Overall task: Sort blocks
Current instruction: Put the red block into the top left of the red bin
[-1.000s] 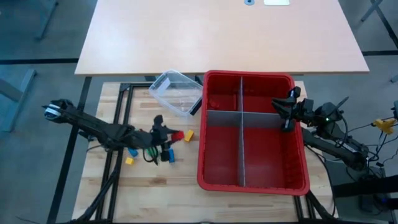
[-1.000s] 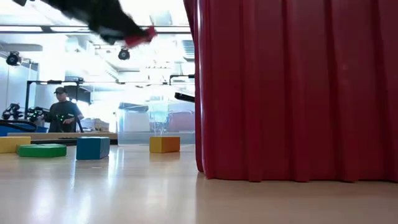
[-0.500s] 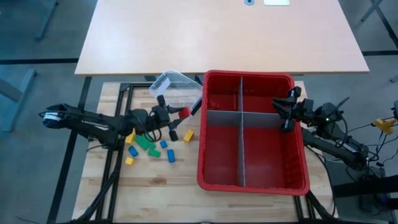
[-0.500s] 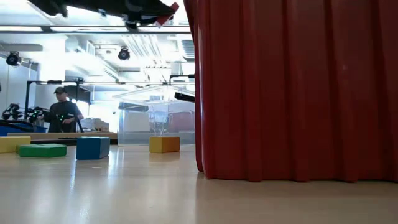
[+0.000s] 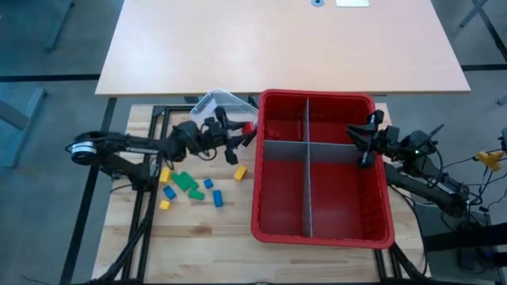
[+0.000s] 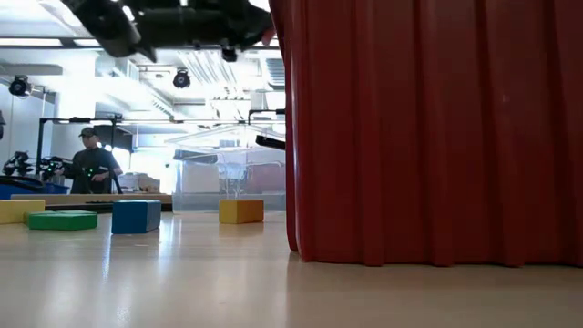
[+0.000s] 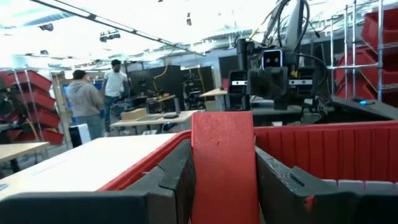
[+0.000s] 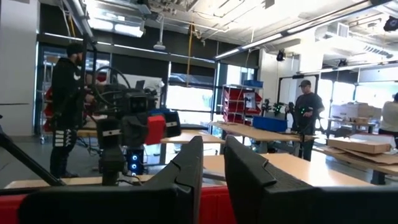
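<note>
The left gripper's fingers (image 7: 186,180), clenched on a red block (image 7: 224,165), have carried it from the tabletop (image 5: 198,226) pile to the red bin's (image 5: 321,236) rim, ready for dropping in.

Bright overhead glare, backlit foreground

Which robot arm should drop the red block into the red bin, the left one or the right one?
Probably the left. The left gripper is shut on the red block, right beside the red bin at its left wall. The right gripper hangs over the bin's far side holding nothing.
</note>
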Motion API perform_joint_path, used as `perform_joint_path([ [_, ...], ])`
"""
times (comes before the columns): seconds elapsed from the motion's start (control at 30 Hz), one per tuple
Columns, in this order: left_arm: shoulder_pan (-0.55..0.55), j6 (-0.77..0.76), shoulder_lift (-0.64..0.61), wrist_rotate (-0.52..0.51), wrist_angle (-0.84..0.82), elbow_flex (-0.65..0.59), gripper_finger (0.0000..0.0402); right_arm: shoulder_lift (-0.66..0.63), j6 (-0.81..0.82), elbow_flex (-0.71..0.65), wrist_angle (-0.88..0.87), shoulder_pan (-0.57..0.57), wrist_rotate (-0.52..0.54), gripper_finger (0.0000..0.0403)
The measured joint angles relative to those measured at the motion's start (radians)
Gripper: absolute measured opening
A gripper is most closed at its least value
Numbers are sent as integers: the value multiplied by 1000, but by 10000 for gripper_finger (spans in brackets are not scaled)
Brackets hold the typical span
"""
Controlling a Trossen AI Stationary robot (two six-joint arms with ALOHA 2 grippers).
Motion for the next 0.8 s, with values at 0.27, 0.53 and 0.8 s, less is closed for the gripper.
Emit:
perform_joint_path([
  [0.27,38,-4,174,96,-64,207,105,0,2,0,-1,0,0,58],
  [0.53,94,-79,330,96,-263,427,105,0,13,0,-12,0,0,52],
  [0.8,148,-276,378,94,-348,464,138,0,35,0,-44,0,0,44],
])
